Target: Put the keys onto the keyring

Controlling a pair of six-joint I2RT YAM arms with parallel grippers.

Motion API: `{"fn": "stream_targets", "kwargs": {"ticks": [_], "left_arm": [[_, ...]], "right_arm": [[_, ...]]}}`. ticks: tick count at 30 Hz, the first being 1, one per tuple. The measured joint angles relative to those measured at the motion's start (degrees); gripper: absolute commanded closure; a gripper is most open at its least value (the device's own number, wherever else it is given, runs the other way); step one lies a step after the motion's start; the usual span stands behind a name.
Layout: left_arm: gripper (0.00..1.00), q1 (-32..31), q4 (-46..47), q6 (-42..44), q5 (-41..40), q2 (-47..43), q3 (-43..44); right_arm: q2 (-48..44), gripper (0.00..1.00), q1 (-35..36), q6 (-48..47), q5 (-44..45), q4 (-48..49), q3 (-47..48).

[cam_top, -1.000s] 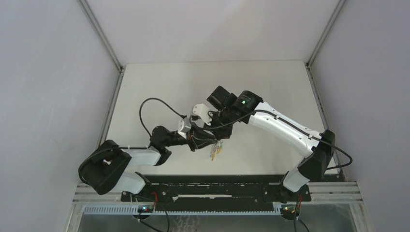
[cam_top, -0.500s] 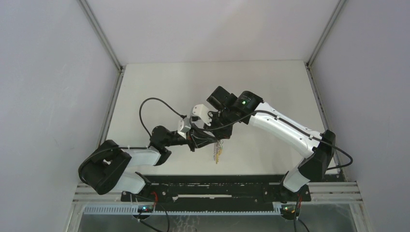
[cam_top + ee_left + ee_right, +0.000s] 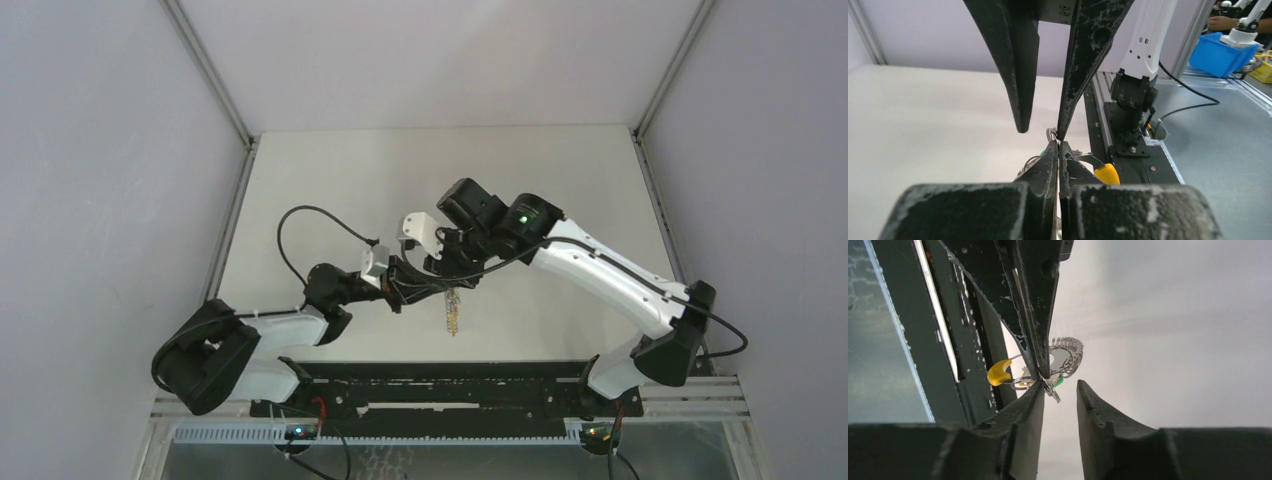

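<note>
— Left hand?
— My left gripper (image 3: 1058,145) is pinched tight on the keyring (image 3: 1068,352), over the table (image 3: 330,190). The yellow key (image 3: 998,372) and green key (image 3: 1060,381) are against it.
— Right?
— My right gripper (image 3: 1060,386) is just beyond, fingers apart, holding nothing.

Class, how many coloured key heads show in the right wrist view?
2: yellow head picture-left of the shut left hand, green head just picture-right. More may be hidden.

Keys (image 3: 453,314) hang below the left tool.
</note>
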Motion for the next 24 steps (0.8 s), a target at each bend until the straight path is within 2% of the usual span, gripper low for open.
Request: {"fn": "stream_targets", "kwargs": {"ticks": [8,14,24], "left_arm": [[1.00,0.0,1.4,2.1,-6.0,-5.1,-0.8],[1.00,0.0,1.7,3.9,-7.2,-8.2,-0.8],[1.00,0.0,1.8,8.2,-6.1,-11.7,-0.8]], "right_arm": [[-15.0,0.66,0.3,0.2,0.2,10.8,-9.8],[-26.9,0.66,-2.6,-0.9,-3.4,20.0,-19.7],[-27.4,0.65,-15.1,3.6,-19.3,31.5,-21.4]]}}
